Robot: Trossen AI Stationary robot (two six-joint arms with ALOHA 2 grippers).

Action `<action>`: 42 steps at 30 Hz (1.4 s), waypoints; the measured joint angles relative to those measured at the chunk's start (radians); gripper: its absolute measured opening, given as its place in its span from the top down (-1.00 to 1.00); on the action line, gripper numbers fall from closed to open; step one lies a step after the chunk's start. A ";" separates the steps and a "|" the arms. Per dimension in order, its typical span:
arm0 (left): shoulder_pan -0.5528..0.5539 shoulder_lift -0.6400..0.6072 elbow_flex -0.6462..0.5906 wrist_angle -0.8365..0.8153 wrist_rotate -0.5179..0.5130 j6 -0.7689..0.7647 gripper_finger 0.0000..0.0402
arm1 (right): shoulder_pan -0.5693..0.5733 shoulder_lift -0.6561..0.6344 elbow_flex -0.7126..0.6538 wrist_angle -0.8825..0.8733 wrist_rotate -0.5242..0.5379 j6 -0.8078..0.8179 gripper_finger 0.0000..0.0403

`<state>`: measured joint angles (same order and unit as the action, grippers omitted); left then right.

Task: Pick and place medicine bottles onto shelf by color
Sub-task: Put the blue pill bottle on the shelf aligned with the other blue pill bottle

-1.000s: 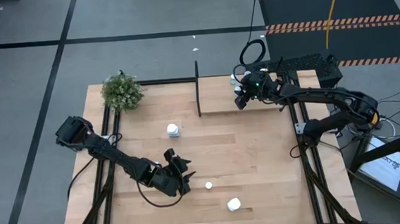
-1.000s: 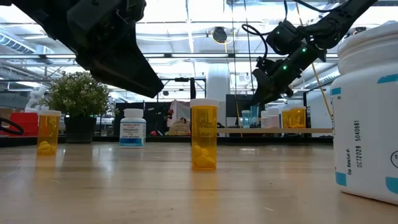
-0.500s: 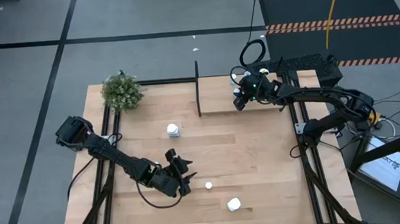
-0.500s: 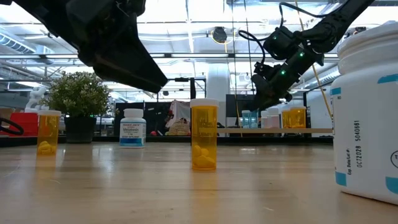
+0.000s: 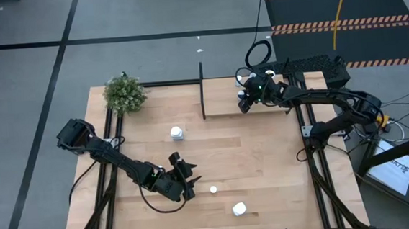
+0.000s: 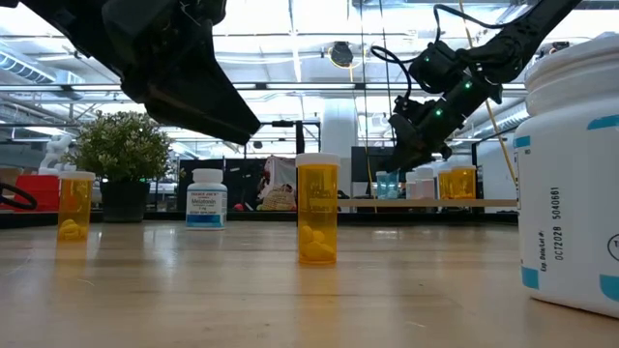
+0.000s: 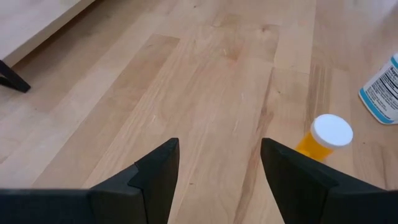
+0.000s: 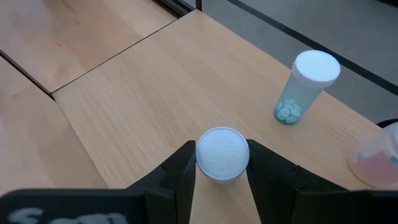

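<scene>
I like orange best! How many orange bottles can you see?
3. One orange bottle stands mid-table, one at the far left in the low view, one on the shelf. More may be hidden.

The right tool [image 8: 222, 163], at two o'clock, grips a white-capped bottle [image 8: 222, 153]. The left tool [image 7: 219, 163], at six o'clock, hangs with fingers apart and empty.

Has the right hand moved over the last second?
Yes. In the low view the right hand, shut on a white-capped bottle, sank slightly over the shelf.
</scene>
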<state>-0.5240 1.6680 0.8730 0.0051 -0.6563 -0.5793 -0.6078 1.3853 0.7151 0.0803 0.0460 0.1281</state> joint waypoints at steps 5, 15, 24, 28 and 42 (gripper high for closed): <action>0.007 0.000 0.000 0.000 0.000 0.000 -0.13 | -0.002 0.000 0.000 -0.001 0.000 -0.009 0.39; 0.008 0.000 0.000 0.007 0.000 0.000 -0.13 | -0.002 0.000 0.000 0.007 0.000 -0.013 0.39; 0.008 0.000 0.000 0.007 0.000 0.000 -0.13 | -0.002 0.000 0.000 0.010 0.000 -0.021 0.39; 0.007 0.000 0.000 0.007 0.000 -0.001 -0.13 | -0.002 0.000 0.000 0.010 0.000 -0.024 0.36; 0.007 0.000 0.000 0.007 0.001 -0.001 -0.13 | -0.002 0.000 0.000 0.039 0.006 -0.021 0.13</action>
<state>-0.5167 1.6680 0.8730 0.0124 -0.6556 -0.5800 -0.6102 1.3853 0.7155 0.1195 0.0517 0.1070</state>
